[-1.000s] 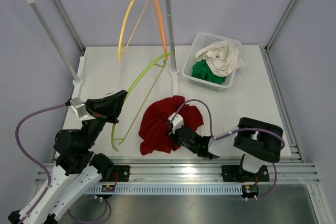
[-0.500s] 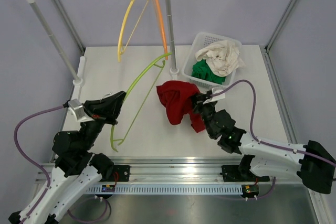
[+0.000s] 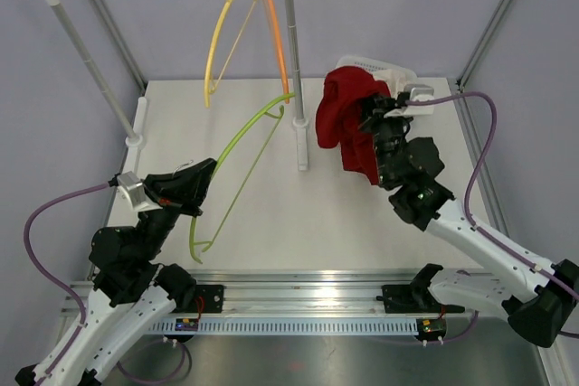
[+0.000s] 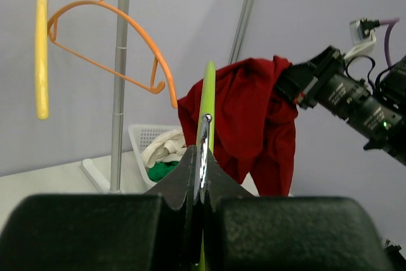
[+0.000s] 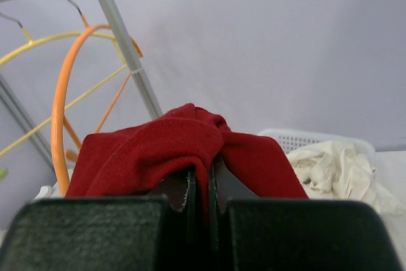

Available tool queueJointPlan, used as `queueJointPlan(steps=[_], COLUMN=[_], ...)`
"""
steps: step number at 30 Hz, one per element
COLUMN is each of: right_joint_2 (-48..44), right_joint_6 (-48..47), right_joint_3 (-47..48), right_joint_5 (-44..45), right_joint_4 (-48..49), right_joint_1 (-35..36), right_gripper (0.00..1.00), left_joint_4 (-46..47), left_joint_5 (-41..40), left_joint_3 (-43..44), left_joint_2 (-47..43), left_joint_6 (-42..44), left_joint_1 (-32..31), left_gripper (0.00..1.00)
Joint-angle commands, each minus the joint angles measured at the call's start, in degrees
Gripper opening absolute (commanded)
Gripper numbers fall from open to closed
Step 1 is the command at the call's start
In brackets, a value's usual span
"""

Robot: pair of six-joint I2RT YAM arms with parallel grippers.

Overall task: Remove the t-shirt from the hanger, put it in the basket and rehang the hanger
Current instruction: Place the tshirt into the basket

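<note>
Left fingers [image 4: 174, 185] clenched on the lime-green hanger [image 4: 208, 93]; right fingers [image 5: 170, 193] clenched on the red t-shirt [image 5: 165, 141], held above the white basket [image 5: 311, 138].

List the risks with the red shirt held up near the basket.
The red t-shirt hangs bunched from the right pincer, close to the rack post; a swing could snag it. Released here, it might drape over the basket rim. The left pincer pinches the green hanger only at its middle, by the hook, which could slip.
</note>
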Motion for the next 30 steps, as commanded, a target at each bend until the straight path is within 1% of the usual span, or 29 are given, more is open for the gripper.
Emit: queueJointPlan(steps=[1, 2, 4, 10, 14, 16, 18, 20, 24, 26, 30], right_joint_2=[3.19, 5.11, 7.14, 15.75, 21.82, 24.10, 27.01, 29.29, 32.90, 35.97, 42.03], right_joint_6=[-1.52, -1.61, -0.83, 3.30, 9.36, 12.09, 15.07, 17.01, 22.98, 24.48, 29.83], right_joint_3=[9.52, 12.75, 16.02, 27.79, 35.71, 39.57, 40.03, 38.46, 29.87, 27.65, 23.52], right_joint_5=[-4.86, -5.56, -6.62, -10.05, -12.86, -14.53, -15.50, -16.47, -17.87, -18.66, -16.31], right_joint_4=[-1.17, -1.78, -2.75, -3.64, -6.96, -9.07, -9.44, -9.09, -4.71, -3.99, -3.55], right_joint_1=[-3.65, -4.36, -5.94, -14.11, -20.86, -22.81, -24.92, -25.89, -27.91, -28.18, -28.18], right_gripper=[0.00, 0.00, 0.00, 0.00, 0.00, 0.00, 0.00, 0.00, 0.00, 0.00, 0.00], left_joint_4=[3.36, 3.36, 3.27, 3.27, 3.45, 3.54, 3.10, 3.10, 3.54, 3.45, 3.27], left_joint_5=[-0.51, -0.42, -0.42, -0.60, -0.60, -0.86, -0.69, -0.42, -0.69, -0.77, -0.69], left_joint_3=[0.23, 0.32, 0.32, 0.32, 0.32, 0.49, 1.11, 1.20, 1.02, 1.11, 1.02], left_joint_2=[-0.70, -0.70, -0.70, -0.44, -0.18, 0.35, 0.88, 1.58, 1.85, 1.76, 1.32], left_joint_6=[0.48, 0.48, 0.48, 0.74, 0.83, 0.66, 0.65, 0.74, 0.83, 0.92, 1.01], left_joint_1=[0.02, 0.02, 0.02, 0.02, 0.02, 0.02, 0.02, 0.02, 0.02, 0.02, 0.02], left_gripper=[0.00, 0.00, 0.00, 0.00, 0.00, 0.00, 0.00, 0.00, 0.00, 0.00, 0.00])
